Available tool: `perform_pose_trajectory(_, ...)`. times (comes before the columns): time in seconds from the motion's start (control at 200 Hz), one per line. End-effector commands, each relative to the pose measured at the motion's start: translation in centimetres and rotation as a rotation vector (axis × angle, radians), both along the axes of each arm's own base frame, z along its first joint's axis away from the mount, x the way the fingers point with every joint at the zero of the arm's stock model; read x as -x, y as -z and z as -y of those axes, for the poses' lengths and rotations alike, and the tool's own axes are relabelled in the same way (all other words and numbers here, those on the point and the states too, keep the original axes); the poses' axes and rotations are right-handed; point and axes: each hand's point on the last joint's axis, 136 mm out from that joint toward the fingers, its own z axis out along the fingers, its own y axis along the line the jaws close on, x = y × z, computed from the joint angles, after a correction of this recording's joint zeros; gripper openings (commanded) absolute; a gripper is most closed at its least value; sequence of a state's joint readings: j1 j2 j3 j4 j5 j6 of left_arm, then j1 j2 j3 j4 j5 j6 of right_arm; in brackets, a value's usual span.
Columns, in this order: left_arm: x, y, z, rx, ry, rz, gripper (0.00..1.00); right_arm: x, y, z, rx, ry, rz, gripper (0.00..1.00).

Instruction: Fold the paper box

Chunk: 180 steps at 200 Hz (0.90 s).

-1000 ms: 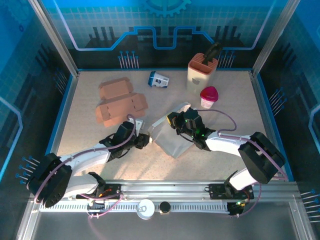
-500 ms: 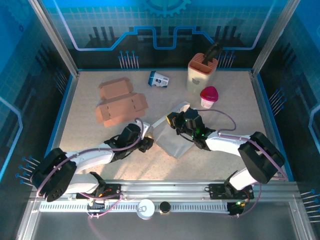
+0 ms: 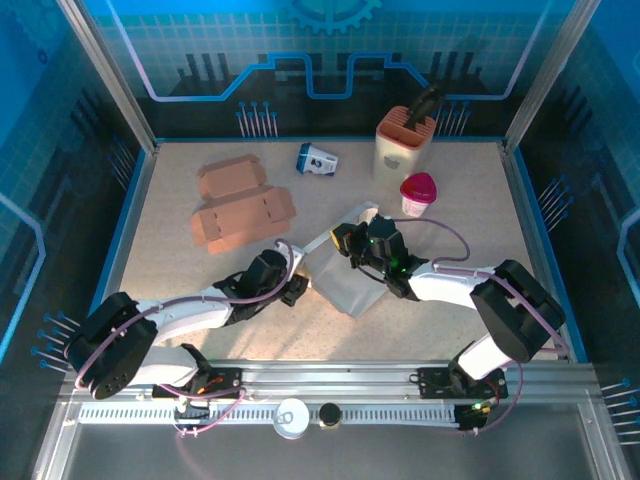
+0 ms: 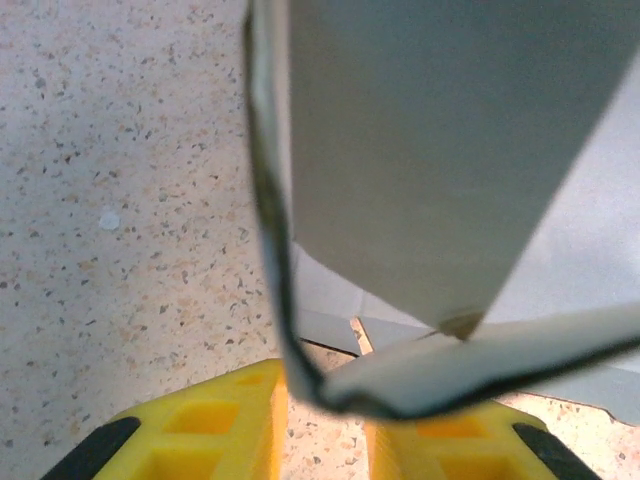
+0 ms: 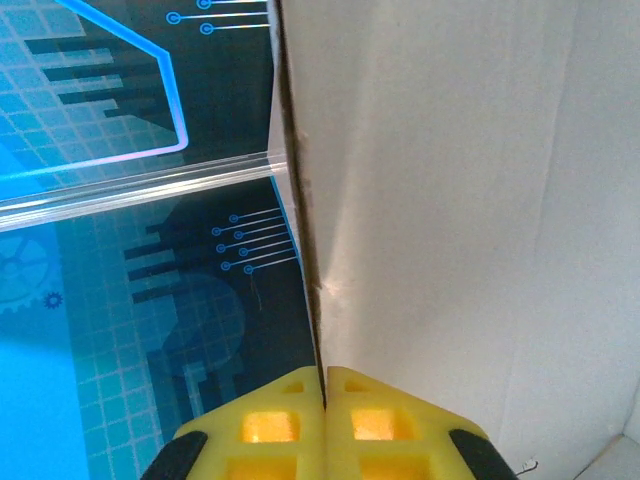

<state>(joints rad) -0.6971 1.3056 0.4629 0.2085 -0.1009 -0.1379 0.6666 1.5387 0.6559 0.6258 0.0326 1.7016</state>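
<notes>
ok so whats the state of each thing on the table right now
white paper box, partly folded, one panel raised
right tool, shut on an edge of the white paper box
left tool, partly shut, box flap's fold at its gap
brown cardboard box, flat, unfolded
blue carton, lying on its side
pink-lidded cup, upright, lid on
beige holder, upright, dark item standing in it

Top external: high behind the arm bases, looking down on the whole desk. Left wrist: very close, aimed down at desk and paper box. Right wrist: very close, facing the back wall. All three share the paper box.
</notes>
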Motion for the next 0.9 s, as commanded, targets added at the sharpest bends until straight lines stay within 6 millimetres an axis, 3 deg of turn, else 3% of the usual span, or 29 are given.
perform_pose_trajectory(0.0,-1.5,-2.7,1.1,0.045,0.001,0.101,0.28,1.1,2.7,0.3,0.043,-0.017,-0.077,0.0)
perform_pose_trajectory(0.575,-3.0,-3.1,1.9,0.08,-0.073,0.143,0.26,1.6,3.1,0.0,0.006,0.008,-0.051,0.0)
perform_pose_trajectory(0.895,-3.4,-3.4,2.0,0.111,-0.151,0.162,0.32,1.9,3.1,-0.2,-0.03,0.059,-0.014,0.0)
